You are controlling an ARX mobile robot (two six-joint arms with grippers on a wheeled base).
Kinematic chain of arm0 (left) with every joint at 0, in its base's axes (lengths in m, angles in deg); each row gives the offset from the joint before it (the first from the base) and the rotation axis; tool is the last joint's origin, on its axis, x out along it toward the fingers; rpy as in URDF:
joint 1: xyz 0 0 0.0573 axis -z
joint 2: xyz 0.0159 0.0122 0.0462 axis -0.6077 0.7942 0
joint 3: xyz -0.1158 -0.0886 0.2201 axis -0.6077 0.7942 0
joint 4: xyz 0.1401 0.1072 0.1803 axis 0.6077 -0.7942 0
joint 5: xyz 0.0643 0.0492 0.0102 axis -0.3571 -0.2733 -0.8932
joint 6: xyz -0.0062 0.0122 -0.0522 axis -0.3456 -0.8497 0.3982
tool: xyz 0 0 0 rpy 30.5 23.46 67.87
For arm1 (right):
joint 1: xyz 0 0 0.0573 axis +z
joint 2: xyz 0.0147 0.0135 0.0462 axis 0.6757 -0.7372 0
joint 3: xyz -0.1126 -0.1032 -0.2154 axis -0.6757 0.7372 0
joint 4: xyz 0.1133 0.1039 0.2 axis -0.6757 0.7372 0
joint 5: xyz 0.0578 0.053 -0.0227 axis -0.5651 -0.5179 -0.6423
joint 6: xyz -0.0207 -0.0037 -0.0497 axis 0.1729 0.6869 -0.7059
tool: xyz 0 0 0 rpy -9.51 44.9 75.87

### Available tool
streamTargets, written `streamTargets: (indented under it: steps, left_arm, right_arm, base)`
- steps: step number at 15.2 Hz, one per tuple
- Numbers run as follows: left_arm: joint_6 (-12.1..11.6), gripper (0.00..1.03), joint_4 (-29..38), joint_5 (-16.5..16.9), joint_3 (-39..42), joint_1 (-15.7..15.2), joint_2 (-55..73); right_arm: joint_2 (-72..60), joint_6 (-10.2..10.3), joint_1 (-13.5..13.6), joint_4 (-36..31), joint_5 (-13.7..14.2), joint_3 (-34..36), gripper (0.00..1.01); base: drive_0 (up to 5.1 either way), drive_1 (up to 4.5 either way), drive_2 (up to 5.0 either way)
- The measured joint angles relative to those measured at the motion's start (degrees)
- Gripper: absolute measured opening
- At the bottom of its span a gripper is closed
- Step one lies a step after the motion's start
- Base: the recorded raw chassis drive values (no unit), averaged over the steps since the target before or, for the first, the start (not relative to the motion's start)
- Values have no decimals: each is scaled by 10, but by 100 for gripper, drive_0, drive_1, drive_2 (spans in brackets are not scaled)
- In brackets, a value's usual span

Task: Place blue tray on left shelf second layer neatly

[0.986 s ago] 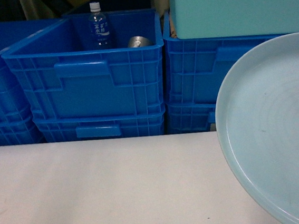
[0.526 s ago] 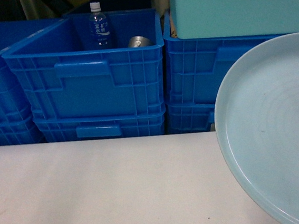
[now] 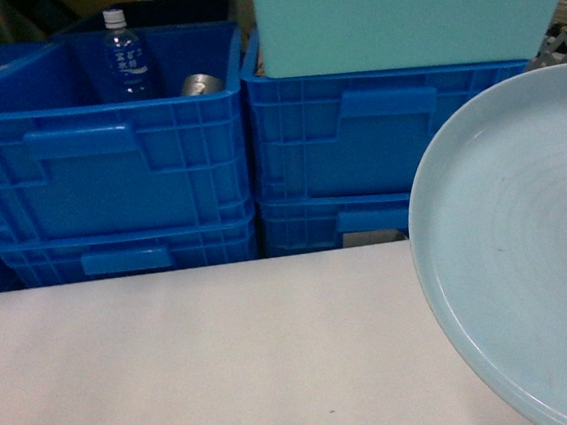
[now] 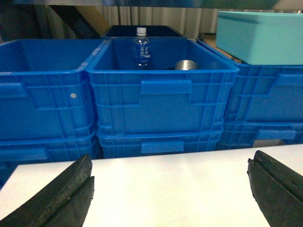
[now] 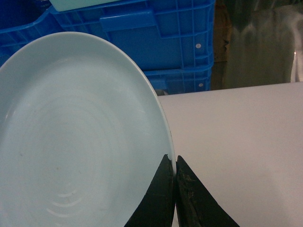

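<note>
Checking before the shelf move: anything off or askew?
Nothing damaged or spilled. The blue tray is pinched at its rim by the right hand alone; the left hand is open, empty. A water bottle stands in a crate.

a white flat tabletop (image 3: 197,361) fills the foreground. behind its far edge stand deep dark-blue ribbed plastic crates (image 3: 109,169), stacked two high in a row. inside the upper middle crate, a clear plastic water bottle with a blue label (image 3: 126,62) stands upright, and a shiny round metal can (image 3: 201,84) sits just right of it. a rectangular teal plastic bin (image 3: 400,10) rests on the crate stack right of that crate.
</note>
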Motion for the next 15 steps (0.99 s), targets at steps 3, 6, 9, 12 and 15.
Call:
streamTargets:
  steps: [3, 6, 9, 12, 15]
  left_arm:
    - [0, 98, 2, 2, 0, 1, 0]
    - [0, 98, 1, 2, 0, 1, 0]
    - [0, 98, 2, 2, 0, 1, 0]
    - [0, 98, 1, 2, 0, 1, 0]
    - [0, 98, 1, 1, 0, 1, 0]
  right_arm:
    - [0, 0, 0, -1, -1, 0, 2]
    - [0, 0, 0, -1, 0, 1, 2]
    - [0, 0, 0, -1, 0, 1, 2]
    - [0, 0, 0, -1, 0, 1, 2]
    - [0, 0, 0, 0, 0, 1, 2]
  base:
    - [315, -525, -277]
    - [313, -526, -278]
    - [332, -508, -262]
    - [319, -522, -276]
    - [319, -522, -277]
